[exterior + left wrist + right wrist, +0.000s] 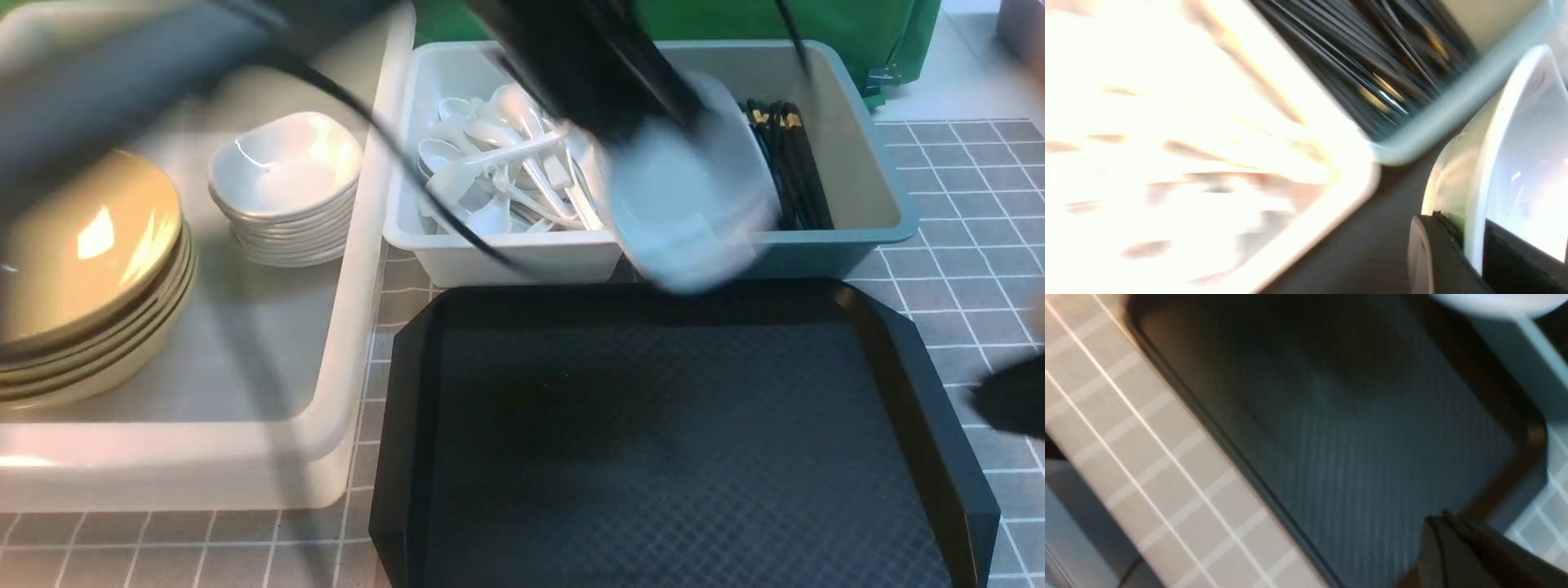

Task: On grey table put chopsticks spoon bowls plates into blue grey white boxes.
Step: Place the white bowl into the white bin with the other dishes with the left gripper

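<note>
On the grey surface point(963, 204), the large white box point(351, 343) holds stacked bowls point(90, 269) and plates point(286, 188); the black tray point(653, 425) sits nearest the robot. Chopsticks point(796, 171) lie in the blue-grey box point(865, 163), spoons point(506, 171) in the small white box point(506, 261). The left jaws clamp one bowl point(694, 212) above the blue-grey box's near left corner; the right jaws are together, empty.

Olive plates point(90, 237) and white bowls point(286, 180) stacked in the large box point(245, 474); another bowl point(694, 216), blurred, held aloft.
</note>
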Tool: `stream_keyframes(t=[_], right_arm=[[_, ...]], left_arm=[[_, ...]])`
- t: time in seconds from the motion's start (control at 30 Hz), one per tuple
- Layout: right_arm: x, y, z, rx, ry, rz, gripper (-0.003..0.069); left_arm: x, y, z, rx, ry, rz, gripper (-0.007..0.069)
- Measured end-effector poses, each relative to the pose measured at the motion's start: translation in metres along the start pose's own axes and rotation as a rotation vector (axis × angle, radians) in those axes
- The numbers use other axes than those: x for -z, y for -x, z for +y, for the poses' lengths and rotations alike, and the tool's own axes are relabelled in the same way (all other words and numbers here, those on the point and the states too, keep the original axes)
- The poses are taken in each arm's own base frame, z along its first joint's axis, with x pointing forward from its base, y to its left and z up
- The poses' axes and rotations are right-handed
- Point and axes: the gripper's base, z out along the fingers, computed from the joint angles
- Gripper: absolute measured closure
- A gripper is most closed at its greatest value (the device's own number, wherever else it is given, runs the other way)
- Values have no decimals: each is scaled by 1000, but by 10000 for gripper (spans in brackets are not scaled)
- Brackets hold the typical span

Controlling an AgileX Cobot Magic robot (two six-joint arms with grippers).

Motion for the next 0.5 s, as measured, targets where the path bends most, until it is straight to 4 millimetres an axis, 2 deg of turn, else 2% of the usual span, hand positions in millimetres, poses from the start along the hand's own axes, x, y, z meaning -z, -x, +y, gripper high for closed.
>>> stream_keyframes(t=[0.03, 0.13, 0.27, 0.33, 0.37, 0.5], right_arm=[[-4, 7, 1, 14, 10, -7, 617], [-13, 25, 3, 37, 30, -32, 615], [-26, 33, 4, 61, 36, -13, 615], [-35, 36, 6, 64, 40, 6, 615], [-36, 36, 6, 64, 40, 7, 615], [-48, 40, 7, 69, 45, 34, 614]], left_arm=[[13, 2, 11, 17, 20, -21, 623], [67, -1, 69, 121, 141, -95, 623], [95, -16, 129, 240, 273, -98, 623], [97, -31, 165, 314, 337, -81, 623], [96, -33, 168, 317, 339, -78, 623], [68, -64, 216, 436, 365, -52, 623]])
